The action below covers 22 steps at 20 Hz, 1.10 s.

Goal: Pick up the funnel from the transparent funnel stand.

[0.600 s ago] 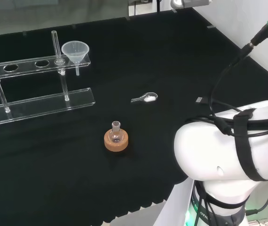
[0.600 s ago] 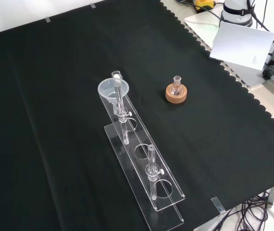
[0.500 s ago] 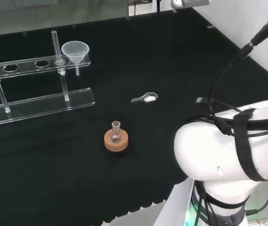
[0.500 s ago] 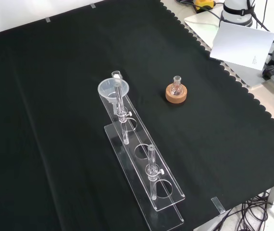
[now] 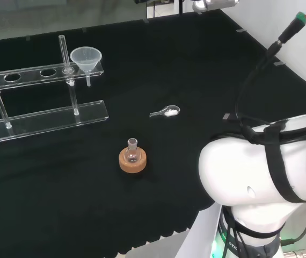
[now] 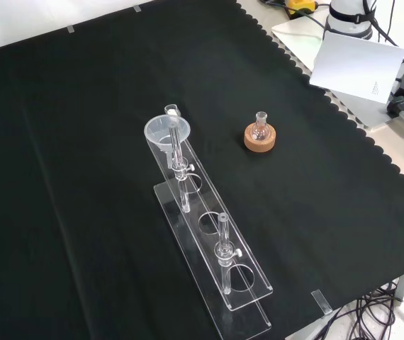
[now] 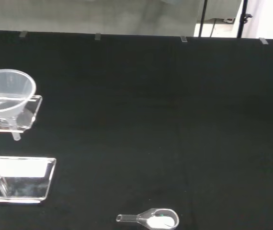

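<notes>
In the head view, the transparent funnel stand (image 5: 40, 97) reaches in from the left edge: a clear base plate lies on the black cloth (image 5: 169, 64), and a clear upper shelf with round holes is carried above it on thin upright rods. The funnel (image 5: 86, 59) sits upright in the hole at the shelf's right end, its wide mouth above the shelf and its short stem hanging below, clear of the base plate. To the right of the stand, well apart from it, a small clear spoon (image 5: 165, 112) lies flat on the cloth with something white in its bowl. Nearer the camera, a small round-bottomed flask (image 5: 133, 152) stands upright in a cork ring (image 5: 132, 162). At the far right rises the arm's white link (image 5: 260, 172) (wrapped in black straps and cables).

From the front, the stand (image 6: 209, 234) runs slantwise, and the funnel (image 6: 165, 132) sits at its farther end; the flask (image 6: 260, 127) on its cork ring (image 6: 260, 139) stands to the right of it, apart from the stand.

The wrist view looks at the funnel (image 7: 7, 96) in the shelf's end and the spoon (image 7: 151, 219) on the cloth. I cannot tell how the hand's fingers are set.
</notes>
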{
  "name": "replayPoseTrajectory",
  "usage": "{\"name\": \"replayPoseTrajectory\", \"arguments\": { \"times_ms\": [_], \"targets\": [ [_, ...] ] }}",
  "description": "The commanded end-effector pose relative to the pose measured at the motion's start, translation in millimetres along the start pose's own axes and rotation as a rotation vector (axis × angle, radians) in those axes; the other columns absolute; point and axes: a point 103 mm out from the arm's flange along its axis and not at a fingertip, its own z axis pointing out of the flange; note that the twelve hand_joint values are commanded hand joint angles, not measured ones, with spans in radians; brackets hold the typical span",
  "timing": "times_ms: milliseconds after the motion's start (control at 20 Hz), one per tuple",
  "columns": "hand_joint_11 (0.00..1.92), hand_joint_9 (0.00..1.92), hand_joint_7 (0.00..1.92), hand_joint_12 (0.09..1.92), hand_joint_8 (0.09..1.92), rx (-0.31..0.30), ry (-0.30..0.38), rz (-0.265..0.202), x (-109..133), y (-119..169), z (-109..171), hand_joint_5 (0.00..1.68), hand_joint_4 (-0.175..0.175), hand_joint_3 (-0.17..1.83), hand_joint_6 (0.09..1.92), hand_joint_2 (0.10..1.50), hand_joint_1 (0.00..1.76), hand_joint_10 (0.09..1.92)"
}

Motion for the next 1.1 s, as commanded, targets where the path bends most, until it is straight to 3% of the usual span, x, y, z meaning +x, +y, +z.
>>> {"name": "replayPoseTrajectory", "arguments": {
  "times_ms": [50,250,400,750,1000,1050,1100],
  "targets": [
    [0.0,0.0,0.0,0.68,0.09,0.02,-0.033,-0.058,11,31,-1,0.0,0.054,0.06,0.09,0.58,0.29,0.09],
    [0.0,0.0,0.0,0.68,0.09,0.028,-0.042,-0.126,14,52,6,0.0,0.051,0.05,0.09,0.59,0.34,0.09],
    [0.0,0.0,0.0,0.68,0.09,0.049,-0.019,-0.157,15,67,11,0.0,0.025,0.05,0.09,0.59,0.36,0.09],
    [0.0,0.0,0.0,0.69,0.09,0.096,-0.056,-0.247,5,106,25,0.0,-0.007,0.05,0.09,0.59,0.39,0.09],
    [0.0,0.0,0.0,0.7,0.09,0.12,-0.101,-0.289,23,117,30,0.0,-0.013,0.05,0.09,0.6,0.41,0.09],
    [0.0,0.0,0.0,0.7,0.09,0.125,-0.091,-0.285,33,119,32,0.0,-0.013,0.05,0.09,0.61,0.42,0.09],
    [0.0,0.0,0.0,0.7,0.09,0.13,-0.091,-0.272,61,121,33,0.0,-0.014,0.05,0.09,0.61,0.42,0.09]
  ]
}}
